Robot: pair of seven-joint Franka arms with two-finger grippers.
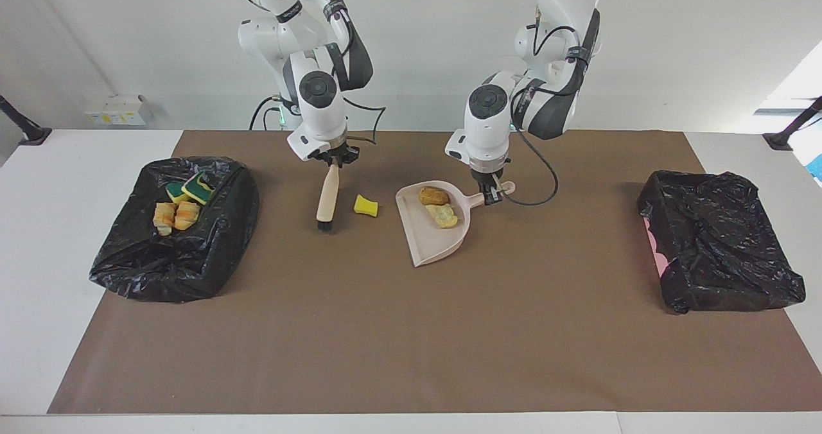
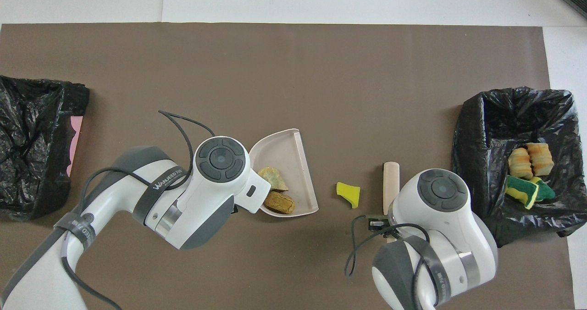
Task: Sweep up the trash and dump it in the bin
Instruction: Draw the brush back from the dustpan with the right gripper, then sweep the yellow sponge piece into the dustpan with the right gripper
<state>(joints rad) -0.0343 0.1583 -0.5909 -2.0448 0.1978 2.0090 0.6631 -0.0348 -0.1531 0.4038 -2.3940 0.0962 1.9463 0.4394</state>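
The left gripper [image 1: 491, 193] has its fingers clamped on the dustpan [image 1: 431, 238] handle; two trash lumps [image 1: 438, 207] lie in the pan. Beside the dustpan, toward the right arm's end, a yellow sponge piece [image 1: 365, 205] sits on the table [image 1: 398, 331]. The right gripper [image 1: 333, 162] grips the brush [image 1: 326, 203]. Four scraps [image 1: 181, 204] lie in the black-lined bin [image 1: 173, 273].

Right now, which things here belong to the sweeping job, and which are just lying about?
In the job:
yellow sponge scrap
two lumps in dustpan
hand brush
bin with four scraps

Lying about:
second bin
white box
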